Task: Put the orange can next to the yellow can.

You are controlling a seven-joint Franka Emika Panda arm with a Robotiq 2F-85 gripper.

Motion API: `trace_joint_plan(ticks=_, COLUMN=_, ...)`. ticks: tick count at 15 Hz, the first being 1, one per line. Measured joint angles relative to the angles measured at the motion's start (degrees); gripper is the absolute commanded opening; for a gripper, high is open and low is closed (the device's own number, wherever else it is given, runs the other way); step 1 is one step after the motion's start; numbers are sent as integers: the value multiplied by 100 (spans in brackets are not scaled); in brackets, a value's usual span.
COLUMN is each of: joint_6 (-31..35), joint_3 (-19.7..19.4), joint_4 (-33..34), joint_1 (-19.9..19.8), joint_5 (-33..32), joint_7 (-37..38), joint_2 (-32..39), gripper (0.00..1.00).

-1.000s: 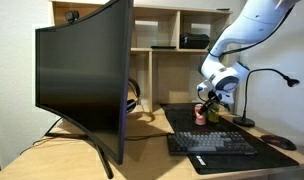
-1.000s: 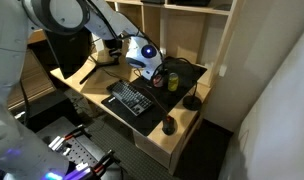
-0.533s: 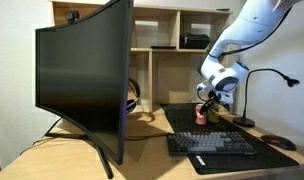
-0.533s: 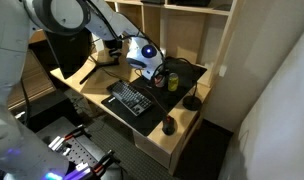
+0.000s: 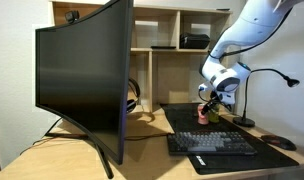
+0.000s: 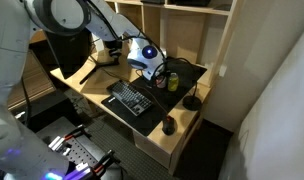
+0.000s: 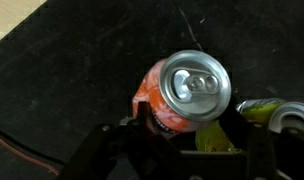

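Observation:
In the wrist view the orange can (image 7: 162, 105) stands on the black desk mat, seen from above with its silver top toward me. It sits between the fingers of my gripper (image 7: 190, 135). The left finger is close against its side. A gap shows on the right, so the jaws look open. The yellow can (image 7: 260, 110) stands just right of it, almost touching. In both exterior views the gripper (image 5: 216, 98) (image 6: 152, 68) hangs just above the orange can (image 5: 201, 113) (image 6: 162, 78), with the yellow can (image 6: 173, 82) beside it.
A keyboard (image 5: 212, 143) (image 6: 130, 98) lies in front of the cans on the black mat (image 7: 62, 70). A large curved monitor (image 5: 82, 75) stands alongside. A black desk lamp (image 5: 244, 120) and a mouse (image 5: 279, 142) sit past the cans. Wooden shelves (image 5: 172, 60) rise behind.
The gripper has stayed at the same height above the orange can. The orange can has moved slightly toward the yellow can.

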Motion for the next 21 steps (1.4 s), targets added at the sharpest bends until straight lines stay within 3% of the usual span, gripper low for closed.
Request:
trace_joint_plan(ticks=10, joint_6=213, joint_3=105, joint_4=19, joint_1=3, joint_5=218, joint_7=-273, joint_2=-2, gripper=100)
trace_joint_plan(ticks=21, joint_6=275, joint_3=348, joint_4=-143, joint_1=-45, joint_5=2173, joint_7=-2582, joint_2=-1085, gripper=100)
